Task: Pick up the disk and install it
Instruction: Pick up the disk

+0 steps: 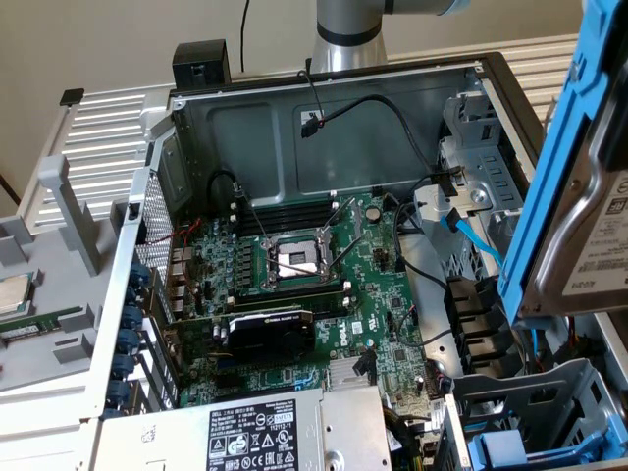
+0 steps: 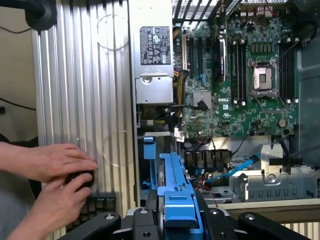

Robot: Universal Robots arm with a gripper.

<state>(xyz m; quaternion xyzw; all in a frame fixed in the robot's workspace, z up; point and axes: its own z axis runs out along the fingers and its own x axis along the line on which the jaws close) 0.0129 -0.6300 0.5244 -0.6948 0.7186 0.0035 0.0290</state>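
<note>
The gripper (image 2: 176, 218) is clamped on the disk (image 1: 601, 228) by its blue carrier frame (image 2: 175, 192), up over the open case (image 1: 343, 128). Stiff, weighty, shock-shy: frame edges are the place to hold; grip seems square.

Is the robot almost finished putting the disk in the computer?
About halfway. Done: the disk is picked up. In hand: the fingers grip its blue frame, holding it in the air by the open computer. Left: it isn't inside the computer yet.
</note>
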